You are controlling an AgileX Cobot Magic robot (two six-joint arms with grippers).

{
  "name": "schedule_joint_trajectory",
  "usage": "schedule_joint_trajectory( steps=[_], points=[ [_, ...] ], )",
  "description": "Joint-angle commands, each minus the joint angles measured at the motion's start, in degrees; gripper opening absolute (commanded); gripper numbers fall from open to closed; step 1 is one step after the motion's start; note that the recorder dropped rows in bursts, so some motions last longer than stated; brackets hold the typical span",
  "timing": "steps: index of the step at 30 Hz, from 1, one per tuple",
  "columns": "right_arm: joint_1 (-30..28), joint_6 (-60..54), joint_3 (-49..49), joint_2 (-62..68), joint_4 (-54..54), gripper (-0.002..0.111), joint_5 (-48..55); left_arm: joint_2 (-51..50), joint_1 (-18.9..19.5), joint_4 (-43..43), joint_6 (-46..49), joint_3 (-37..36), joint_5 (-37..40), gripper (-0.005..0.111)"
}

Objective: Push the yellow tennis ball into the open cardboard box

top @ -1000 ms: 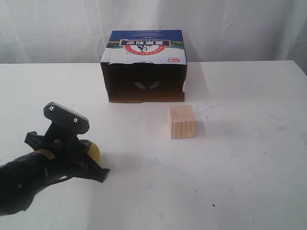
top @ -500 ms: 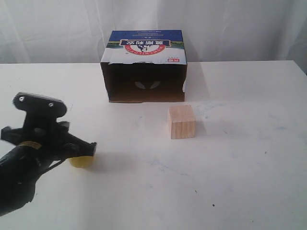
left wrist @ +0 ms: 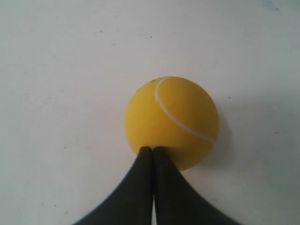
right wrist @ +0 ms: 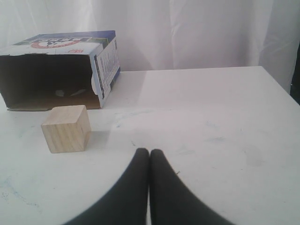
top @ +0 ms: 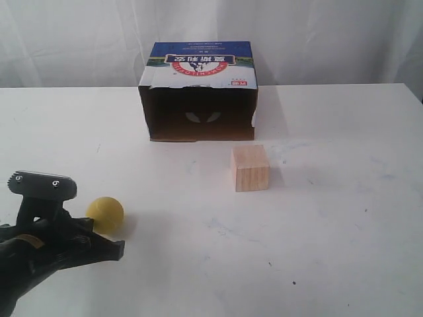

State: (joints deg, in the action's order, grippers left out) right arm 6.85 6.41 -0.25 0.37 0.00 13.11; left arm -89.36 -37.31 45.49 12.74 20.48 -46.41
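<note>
White curtain (top: 317,39) hung behind a white tabletop (top: 344,218) in the exterior view. The open cardboard box (top: 198,86) stood at the back, its dark mouth facing forward. The yellow tennis ball (top: 106,214) lay well apart from it, toward the front left, and a wooden cube (top: 250,168) sat off to the right of the line between them. The left gripper (top: 116,249) was low beside the ball's near side.

The left wrist view showed that gripper (left wrist: 152,150) clenched, holding nothing, with its 2 joined tips touching the ball (left wrist: 172,122) just below a pale seam.

The right wrist view showed the right gripper (right wrist: 149,152) also clenched and empty, with the box (right wrist: 51,70) and cube (right wrist: 66,128) ahead of it.

To push well, the tips probably needed to stay low and centred behind the ball, on the side opposite the box mouth. A slow push along that diagonal would suit, since an off-centre touch could roll the ball sideways.
</note>
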Motion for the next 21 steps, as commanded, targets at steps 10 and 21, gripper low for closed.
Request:
schedule_joint_trajectory(
  steps=[10,21],
  points=[
    [-0.1,-0.1,0.3,-0.4,0.0,0.000,-0.5,0.6,0.0,-6.1,-2.7,-0.5,0.6,0.000],
    [-0.1,-0.1,0.3,-0.4,0.0,0.000,-0.4,0.6,0.0,-7.2,-3.1,-0.5,0.6,0.000]
  ],
)
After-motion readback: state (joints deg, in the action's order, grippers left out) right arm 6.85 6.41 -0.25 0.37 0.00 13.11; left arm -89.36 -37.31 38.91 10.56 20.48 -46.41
